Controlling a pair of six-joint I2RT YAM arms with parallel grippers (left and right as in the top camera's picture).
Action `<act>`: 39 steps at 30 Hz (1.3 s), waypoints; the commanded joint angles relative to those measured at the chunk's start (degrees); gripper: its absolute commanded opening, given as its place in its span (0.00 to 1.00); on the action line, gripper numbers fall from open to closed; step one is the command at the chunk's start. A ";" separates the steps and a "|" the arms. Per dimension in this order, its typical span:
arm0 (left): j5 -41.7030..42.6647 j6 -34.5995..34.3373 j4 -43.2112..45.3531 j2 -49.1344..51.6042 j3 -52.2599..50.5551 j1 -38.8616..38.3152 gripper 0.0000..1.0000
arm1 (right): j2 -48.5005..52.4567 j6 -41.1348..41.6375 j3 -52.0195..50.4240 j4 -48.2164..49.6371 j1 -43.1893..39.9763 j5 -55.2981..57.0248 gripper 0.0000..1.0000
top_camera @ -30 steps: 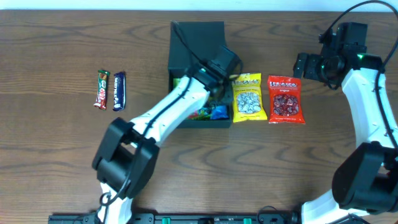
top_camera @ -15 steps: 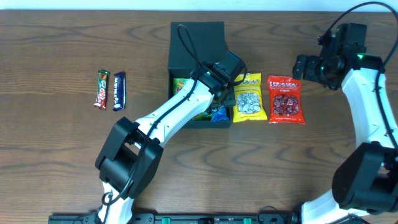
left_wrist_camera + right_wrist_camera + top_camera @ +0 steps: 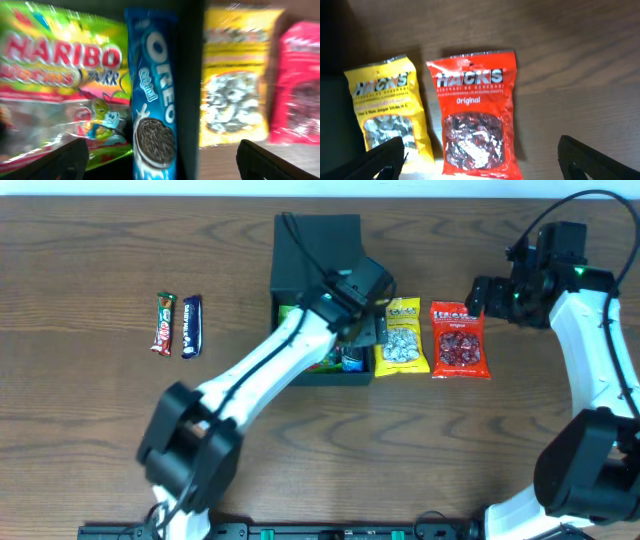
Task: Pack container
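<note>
The dark teal-green container (image 3: 316, 246) stands open at mid-table with its lid flap folded back. Inside it lie a Haribo bag (image 3: 60, 75) and a blue Oreo pack (image 3: 152, 100), the pack against the right wall (image 3: 192, 100). My left gripper (image 3: 366, 330) hovers over the container's right side, open, with nothing between its fingers (image 3: 55, 160). Just right of the container lie a yellow Hacks bag (image 3: 402, 337) and a red Hacks bag (image 3: 460, 340). My right gripper (image 3: 490, 292) hangs open beyond the red bag (image 3: 475, 110), holding nothing.
Two chocolate bars, a red-green one (image 3: 164, 323) and a dark blue one (image 3: 190, 326), lie side by side on the brown wooden table at the left. The left arm stretches diagonally from the front edge to the container.
My left gripper has opened and let go of the Oreo pack, which now lies in the container. My right gripper has shifted slightly toward the red bag.
</note>
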 commanded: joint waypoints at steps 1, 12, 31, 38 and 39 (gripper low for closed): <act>-3.26 6.82 -0.13 -9.09 0.52 2.25 0.96 | 1.20 -1.84 -2.95 0.42 0.31 1.27 0.96; -4.13 18.32 -1.90 -19.06 0.50 12.92 0.95 | 7.63 -3.30 -11.80 10.16 0.37 -1.84 0.89; -6.08 20.48 -4.20 -19.02 0.48 18.97 0.95 | 11.93 -5.07 -4.50 6.56 0.39 -16.46 0.01; -6.12 20.48 -6.60 -19.02 0.48 26.03 0.95 | 7.02 -2.12 9.97 -2.73 3.67 -19.54 0.01; -6.12 20.46 -6.97 -19.02 0.48 27.26 0.96 | 6.12 -0.52 11.39 -2.91 4.79 -20.85 0.01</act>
